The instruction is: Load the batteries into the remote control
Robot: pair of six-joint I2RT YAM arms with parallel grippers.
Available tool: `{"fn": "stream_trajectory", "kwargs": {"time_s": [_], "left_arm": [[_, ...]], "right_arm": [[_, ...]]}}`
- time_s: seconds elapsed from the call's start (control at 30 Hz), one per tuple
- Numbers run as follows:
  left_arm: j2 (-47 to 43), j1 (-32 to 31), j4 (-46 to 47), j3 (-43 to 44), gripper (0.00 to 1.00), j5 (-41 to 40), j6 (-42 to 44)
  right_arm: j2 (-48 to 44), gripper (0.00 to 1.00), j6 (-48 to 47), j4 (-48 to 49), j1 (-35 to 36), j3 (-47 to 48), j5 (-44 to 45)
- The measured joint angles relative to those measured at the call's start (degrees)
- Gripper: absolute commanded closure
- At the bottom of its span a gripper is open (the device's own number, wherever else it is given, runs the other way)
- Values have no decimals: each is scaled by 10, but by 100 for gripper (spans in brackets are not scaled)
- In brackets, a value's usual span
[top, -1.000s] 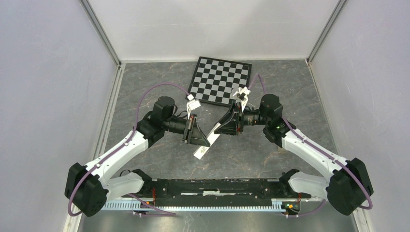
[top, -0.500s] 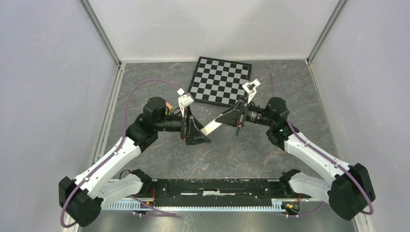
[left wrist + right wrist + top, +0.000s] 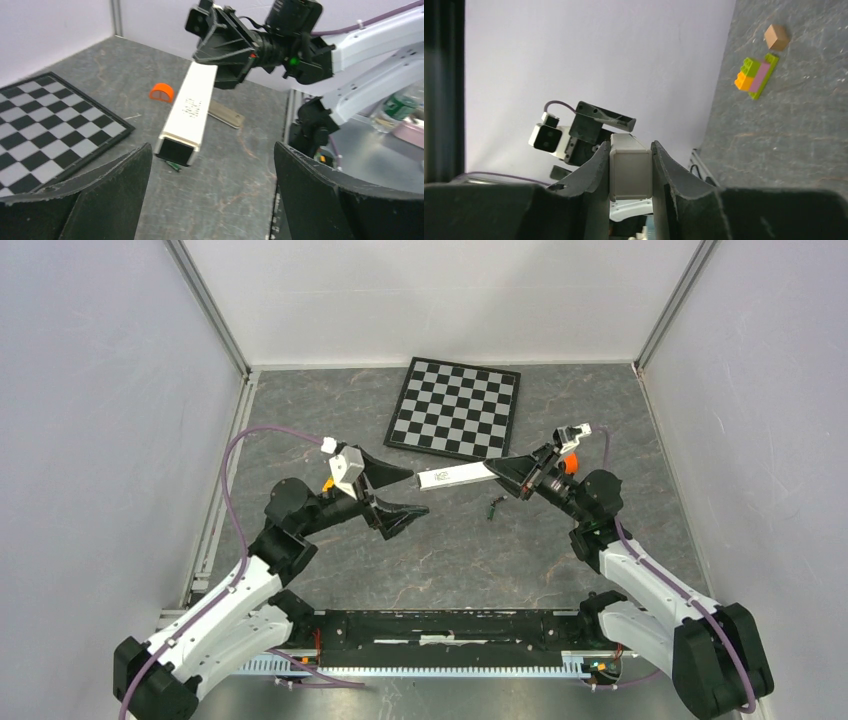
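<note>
The grey marbled desk [image 3: 330,420] carries a checkerboard [image 3: 455,408], an orange cap [image 3: 161,92], a flat tan strip [image 3: 226,114] and, nearby, small dark batteries [image 3: 492,508].

You are looking at a cream block [image 3: 186,112] mid-frame, showing smooth matt plastic. The fingers [image 3: 95,200] of the left gripper [image 3: 212,150], at the lower corners, are showing rough, grainy black. The table [image 3: 240,170] is looking matt and stone-veined.
</note>
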Motion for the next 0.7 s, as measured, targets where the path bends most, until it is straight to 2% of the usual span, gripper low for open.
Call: {"fn": "stream_trajectory", "kwargs": {"time_s": [0.27, 0.53, 0.7], "left_arm": [[62, 0, 62, 0, 8, -8, 29], [83, -1, 106, 0, 7, 36, 44], [92, -2, 115, 1, 17, 70, 82]], "right_arm": [[12, 100, 89, 46, 0, -7, -6], [14, 100, 102, 47, 0, -7, -31], [14, 100, 102, 40, 0, -7, -42]]}}
